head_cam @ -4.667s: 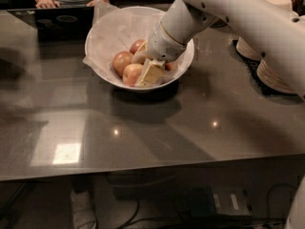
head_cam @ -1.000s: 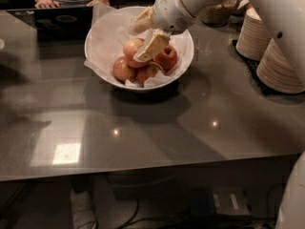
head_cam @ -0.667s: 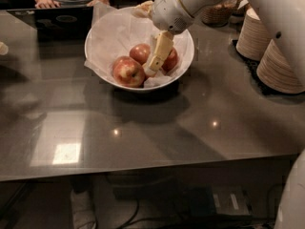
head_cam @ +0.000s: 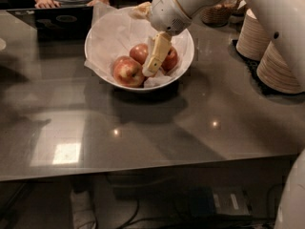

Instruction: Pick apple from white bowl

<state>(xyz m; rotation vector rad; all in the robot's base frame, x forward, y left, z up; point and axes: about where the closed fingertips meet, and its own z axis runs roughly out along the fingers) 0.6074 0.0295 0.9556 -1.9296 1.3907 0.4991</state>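
Observation:
The white bowl (head_cam: pixel 102 56), lined with crumpled white paper, stands at the back middle of the dark table. Three red-yellow apples lie in it: one front left (head_cam: pixel 127 71), one behind it (head_cam: pixel 139 52), one on the right (head_cam: pixel 170 58). My gripper (head_cam: pixel 142 42) hangs over the bowl on the white arm coming from the upper right. It is open and empty. One beige finger (head_cam: pixel 156 56) points down between the apples, its tip by the front-left apple. The other finger (head_cam: pixel 141 9) sticks out to the left above the bowl's far rim.
Stacks of beige paper plates (head_cam: pixel 281 63) stand at the right edge on a dark mat, with a wicker basket (head_cam: pixel 217 13) behind. A laptop (head_cam: pixel 52 20) and a person's hands (head_cam: pixel 45 3) are at the back left. The table's front edge runs below.
The gripper has lifted from among the apples and its fingers have spread apart; one now points down at a slant into the bowl. The apples stay in the bowl.

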